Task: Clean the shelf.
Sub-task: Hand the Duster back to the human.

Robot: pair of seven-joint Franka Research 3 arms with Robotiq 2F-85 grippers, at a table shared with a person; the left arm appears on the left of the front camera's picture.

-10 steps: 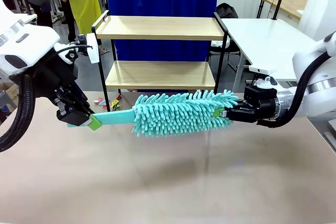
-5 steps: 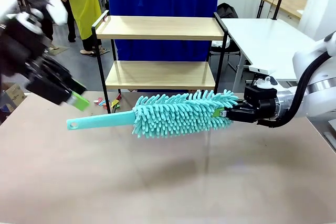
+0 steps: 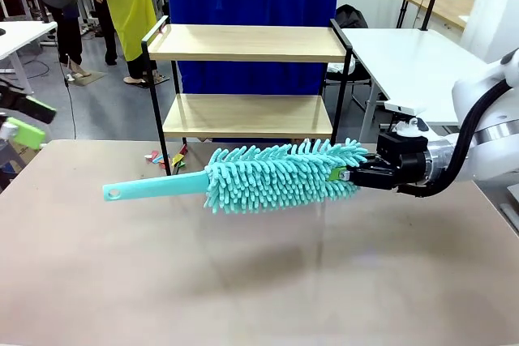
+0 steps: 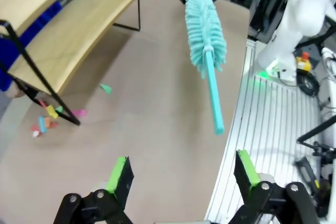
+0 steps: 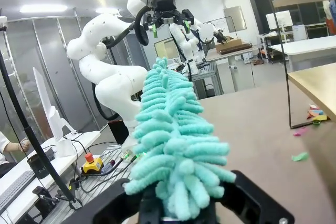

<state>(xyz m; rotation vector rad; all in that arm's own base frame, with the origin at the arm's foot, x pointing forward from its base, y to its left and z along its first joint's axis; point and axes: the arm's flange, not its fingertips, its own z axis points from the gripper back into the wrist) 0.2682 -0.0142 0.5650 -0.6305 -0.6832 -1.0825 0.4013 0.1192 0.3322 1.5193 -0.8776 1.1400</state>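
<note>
Jaws of our right gripper [image 3: 347, 174] clamp the fluffy end of the teal microfibre duster [image 3: 276, 176], held level above the surface [image 3: 259, 281]; left gripper [image 4: 181, 174] gapes empty. Duster looks light and soft-piled with a stiff handle. Shelf [image 3: 247, 79] stands behind.

White rounded right arm [image 3: 486, 111], black cable, black gripper [image 3: 350, 174], seemingly green-padded.

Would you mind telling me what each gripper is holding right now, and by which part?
The right gripper is shut on the teal duster at the tip of its fluffy head; the handle sticks out free. The left gripper is open and holds nothing.
</note>
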